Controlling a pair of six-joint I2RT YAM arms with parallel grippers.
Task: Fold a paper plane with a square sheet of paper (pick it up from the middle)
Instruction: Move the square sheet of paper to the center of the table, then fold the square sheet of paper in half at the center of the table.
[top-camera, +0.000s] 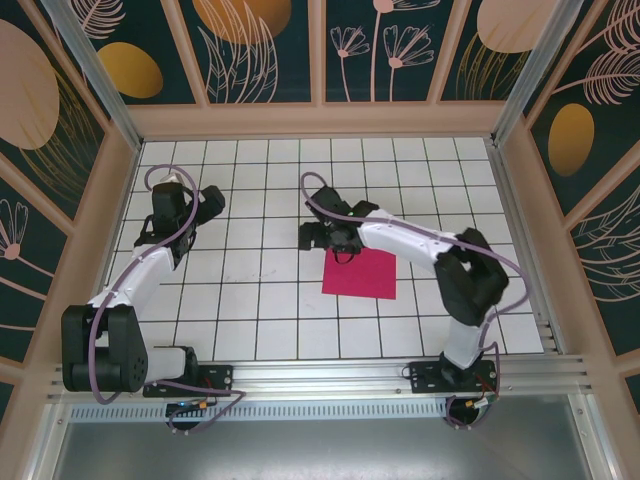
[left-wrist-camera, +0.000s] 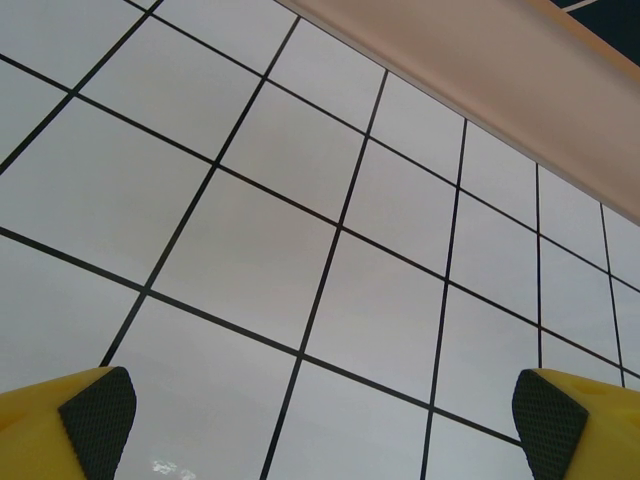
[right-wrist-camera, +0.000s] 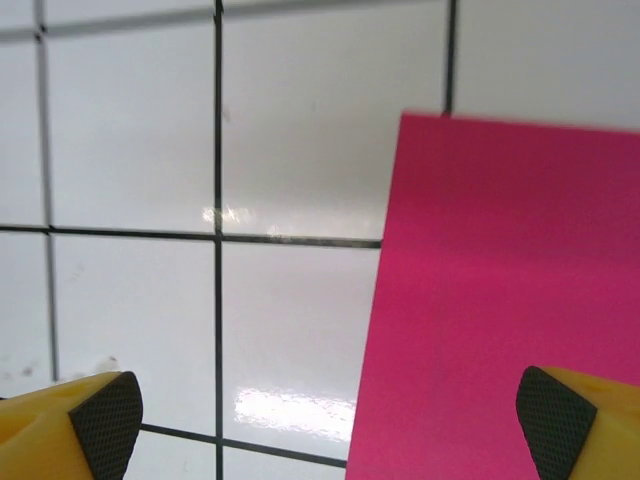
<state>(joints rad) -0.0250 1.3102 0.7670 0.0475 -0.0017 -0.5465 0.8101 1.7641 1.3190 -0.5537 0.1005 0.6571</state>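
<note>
Paper: the square sheet of paper is flat on the worktop, right of centre.
Orientation: edges run nearly with the tile grid, a touch skewed. It's square, so I can't pick a long axis.
Right fingers: spread wide at the sheet's far-left corner, gripping nothing. Pink sits by the right pad on my wrist cam.
Left fingers: wide open too, holding nothing, over bare tiles well off to the left.

Square sheet of paper magenta-pink; table white (black grid); walls teal, floral.
</note>
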